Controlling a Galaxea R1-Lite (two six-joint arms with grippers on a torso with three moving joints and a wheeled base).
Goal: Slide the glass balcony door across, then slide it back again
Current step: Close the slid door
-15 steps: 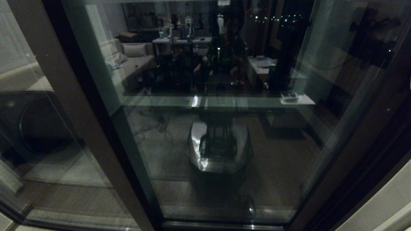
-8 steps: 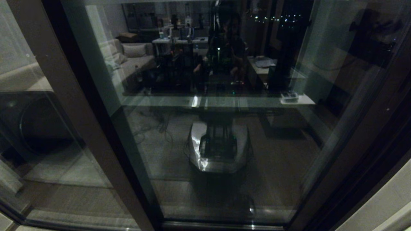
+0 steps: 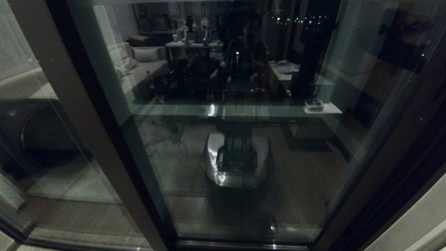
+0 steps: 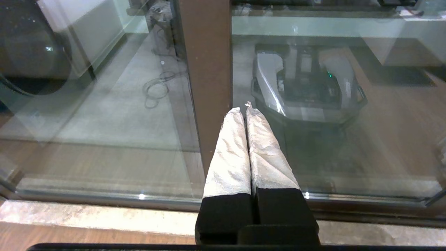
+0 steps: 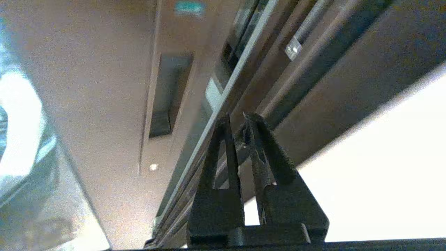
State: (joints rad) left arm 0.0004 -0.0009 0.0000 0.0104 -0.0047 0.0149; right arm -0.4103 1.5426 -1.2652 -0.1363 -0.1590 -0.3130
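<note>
The glass balcony door (image 3: pixel 296 174) fills the middle of the head view, dark and full of room reflections, with its brown stile (image 3: pixel 390 157) on the right. In the right wrist view that stile (image 5: pixel 104 104) shows a narrow black handle slot (image 5: pixel 170 94) and a small screw (image 5: pixel 152 167). My right gripper (image 5: pixel 237 118) hangs just beside the door's edge, past the slot, holding nothing. My left gripper (image 4: pixel 243 108) is shut and empty, its white-wrapped tips at the edge of the plain brown post (image 4: pixel 209 69). Neither gripper shows directly in the head view.
The plain brown post (image 3: pixel 69 104) divides off the left pane, behind which stands a dark round-fronted machine (image 3: pixel 45 136). A pale sill (image 4: pixel 104 212) and the floor track run below the glass. A white wall (image 3: pixel 418 223) lies right of the door frame.
The door and its frame stand where they were. Only a dim reflection near the top of the glass has shifted and faded.
</note>
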